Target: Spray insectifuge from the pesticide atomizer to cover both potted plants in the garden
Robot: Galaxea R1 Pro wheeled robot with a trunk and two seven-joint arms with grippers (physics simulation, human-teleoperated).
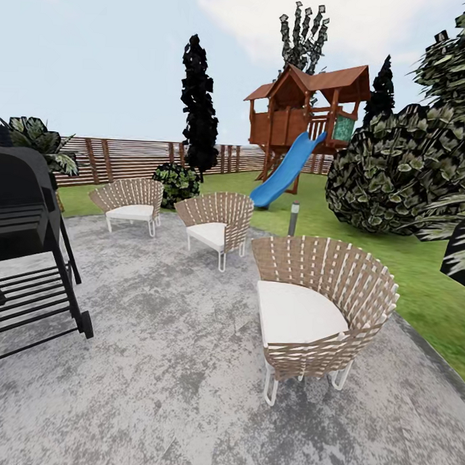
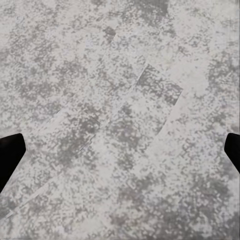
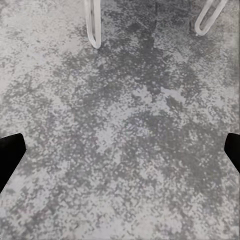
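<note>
The pesticide atomizer is out of view. I look across the garden's mottled grey paving (image 1: 152, 364) towards the lawn (image 1: 420, 274). My left gripper (image 2: 120, 155) hangs open over bare paving, its dark fingertips (image 2: 9, 155) far apart at the picture's edges, nothing between them. My right gripper (image 3: 120, 155) is open too, above paving near the white legs (image 3: 93, 25) of a wicker seat, with its fingertips (image 3: 9, 152) equally wide apart.
A black grill (image 1: 26, 237) stands close on the left. Three wicker seats stand on the paving: near right (image 1: 317, 310), middle (image 1: 216, 225), far left (image 1: 129, 202). A big bush (image 1: 397, 172), a wooden playhouse (image 1: 302, 107) with a blue slide (image 1: 286, 170), and a fence (image 1: 127, 159) lie beyond.
</note>
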